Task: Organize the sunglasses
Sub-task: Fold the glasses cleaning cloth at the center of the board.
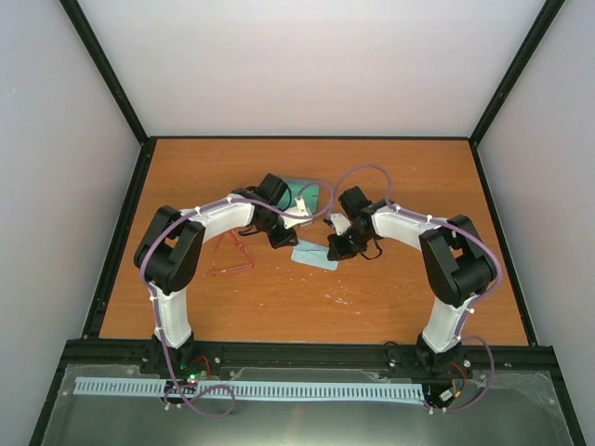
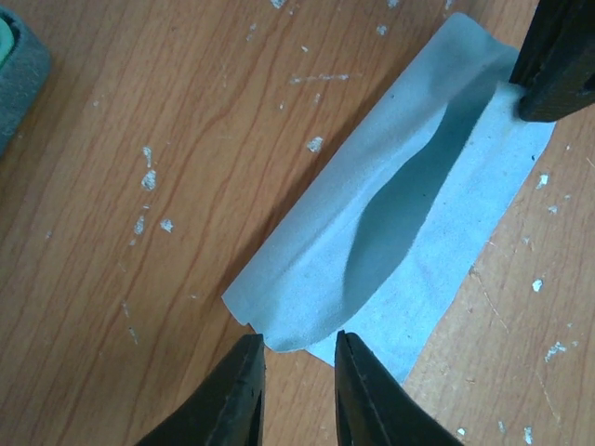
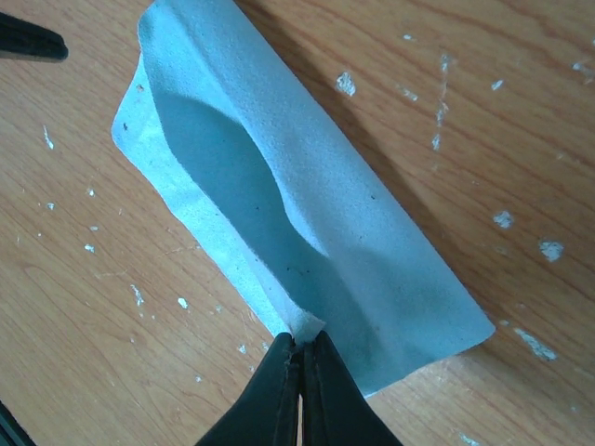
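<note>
The light-blue cloth [image 1: 314, 255] lies folded over on the table's middle, its upper layer bulging. My right gripper [image 3: 299, 339] is shut on one edge of the cloth [image 3: 279, 186], pinching a corner of the fold. My left gripper [image 2: 297, 342] is open, its jaws just at the opposite edge of the cloth [image 2: 400, 214], with nothing between them. The red-pink sunglasses [image 1: 232, 253] lie on the table left of the cloth, beside my left arm, partly hidden by it. The grey-blue case [image 1: 302, 197] with green lining lies open behind both grippers.
A corner of the case [image 2: 17, 74] shows at the left wrist view's upper left. The right gripper's finger [image 2: 558, 65] shows at that view's upper right. The wooden table [image 1: 307, 307] has black rails and white walls around it.
</note>
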